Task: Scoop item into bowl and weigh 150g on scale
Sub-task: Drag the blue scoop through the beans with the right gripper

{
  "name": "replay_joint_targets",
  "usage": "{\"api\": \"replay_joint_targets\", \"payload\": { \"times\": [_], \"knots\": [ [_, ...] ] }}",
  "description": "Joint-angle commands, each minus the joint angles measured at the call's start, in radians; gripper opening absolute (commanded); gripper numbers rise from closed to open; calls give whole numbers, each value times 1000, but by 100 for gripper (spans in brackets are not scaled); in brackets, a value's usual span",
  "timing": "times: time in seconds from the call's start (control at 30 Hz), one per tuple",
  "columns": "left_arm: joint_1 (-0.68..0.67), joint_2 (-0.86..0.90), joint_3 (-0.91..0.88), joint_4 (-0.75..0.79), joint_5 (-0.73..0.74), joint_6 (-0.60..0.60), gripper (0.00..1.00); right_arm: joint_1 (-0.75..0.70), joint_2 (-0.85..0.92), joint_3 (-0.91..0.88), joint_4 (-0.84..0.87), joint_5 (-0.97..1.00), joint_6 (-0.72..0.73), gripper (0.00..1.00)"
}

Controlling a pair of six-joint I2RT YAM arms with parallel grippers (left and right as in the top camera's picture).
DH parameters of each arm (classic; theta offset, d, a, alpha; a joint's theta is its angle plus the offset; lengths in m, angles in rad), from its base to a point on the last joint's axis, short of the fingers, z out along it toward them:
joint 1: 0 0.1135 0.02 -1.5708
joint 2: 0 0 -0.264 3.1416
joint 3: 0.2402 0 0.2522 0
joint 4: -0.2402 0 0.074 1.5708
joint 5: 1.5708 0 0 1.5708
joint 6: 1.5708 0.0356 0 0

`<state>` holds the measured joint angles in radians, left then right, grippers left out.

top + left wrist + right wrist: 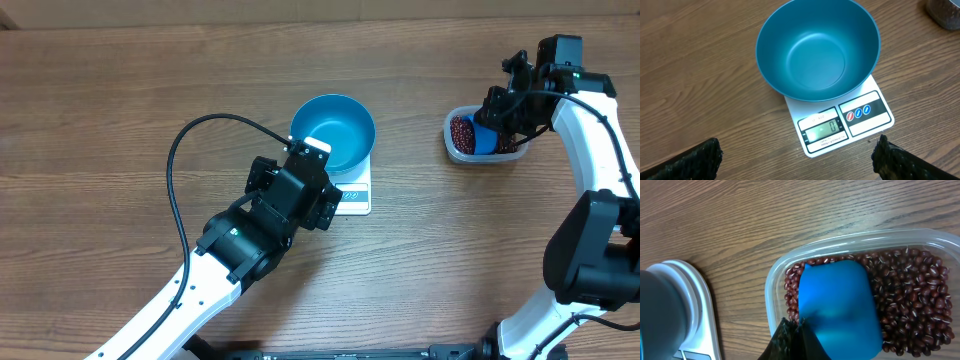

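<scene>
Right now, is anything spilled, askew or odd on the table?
Nothing stands out. The blue bowl sits empty on the scale, which reads zero; the beans are all inside the clear tub, none visible on the table.

the left arm (200, 275) stretches diagonally in from the near edge, with the left gripper (800, 157) spread wide and empty. the right arm (600, 130) arches in from the right side, with the right gripper (796, 340) pinched shut, apparently on the blue scoop (837, 300).
</scene>
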<state>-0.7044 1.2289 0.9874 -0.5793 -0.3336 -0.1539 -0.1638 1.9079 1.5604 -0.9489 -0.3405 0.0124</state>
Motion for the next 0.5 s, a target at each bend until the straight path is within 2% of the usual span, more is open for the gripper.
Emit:
{"api": "replay_joint_targets", "payload": {
  "times": [0.0, 0.3, 0.47],
  "knots": [
    [4, 0, 23, 3, -6, 0, 99, 11, 21, -19, -9, -111, 23, 4],
    [4, 0, 23, 3, -6, 0, 100, -12, 25, -19, -13, -144, -22, 4],
    [4, 0, 23, 3, -6, 0, 100, -72, 34, -19, -22, -239, -48, 4]
  ]
}}
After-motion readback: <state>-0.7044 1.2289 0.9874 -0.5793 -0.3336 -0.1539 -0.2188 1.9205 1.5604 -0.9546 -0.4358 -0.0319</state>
